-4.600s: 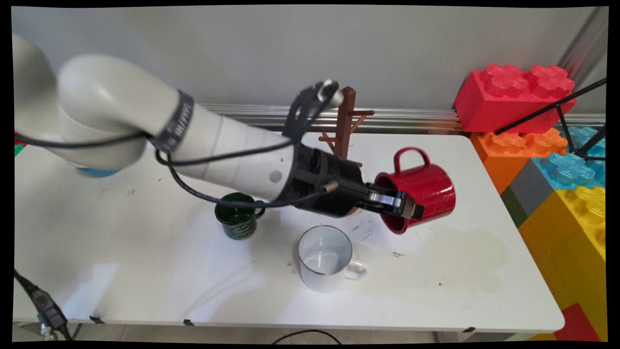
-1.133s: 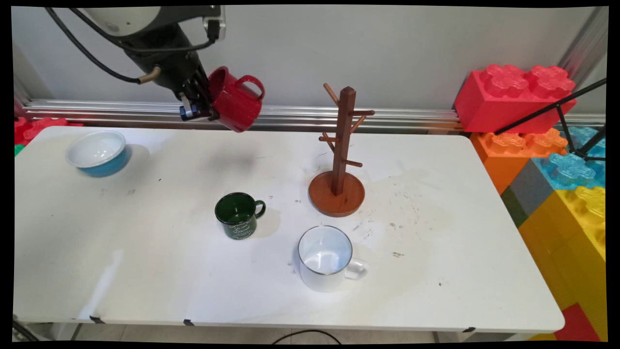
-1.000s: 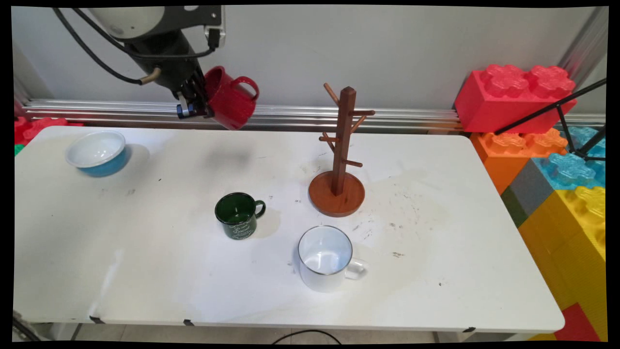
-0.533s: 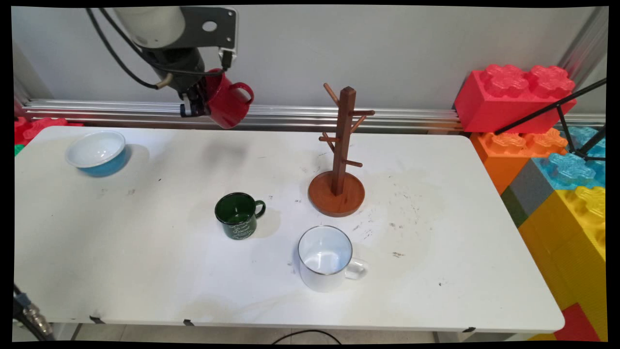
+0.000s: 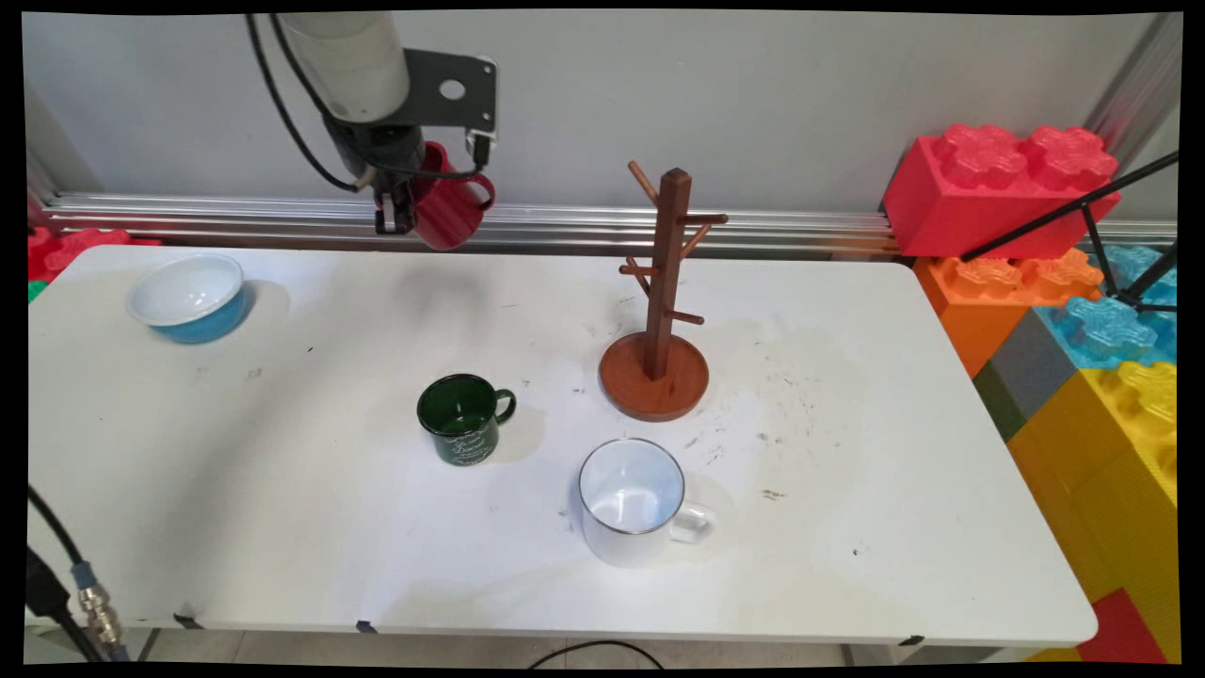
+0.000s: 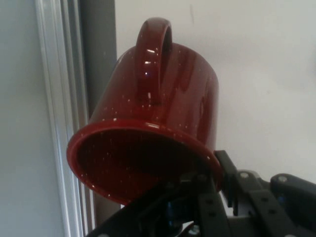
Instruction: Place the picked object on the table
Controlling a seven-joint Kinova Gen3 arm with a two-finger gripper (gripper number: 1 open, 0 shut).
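Fingers: mine, black, pinching the rim of the red mug, one finger inside the mouth and one on the outer wall, as the hand view shows.

Red mug: speckled enamel, held in the air well above the far left part of the bench, tilted, with its handle turned away from my fingers toward the mug tree.

Wall and metal rail: just behind my fingers, running along the far edge of the bench.

Blue bowl: white inside, below my fingers and off to the arm's side, standing on the bench.

Wooden mug tree: upright on its round base, across from my fingers on the handle side, well apart; its pegs are bare.

Green mug: upright on the bench, below my fingers and farther toward the near edge.

White mug: upright, open mouth up, farthest of the mugs from my fingers.

Toy bricks: large and coloured, stacked past the bench's far end, farthest of all.
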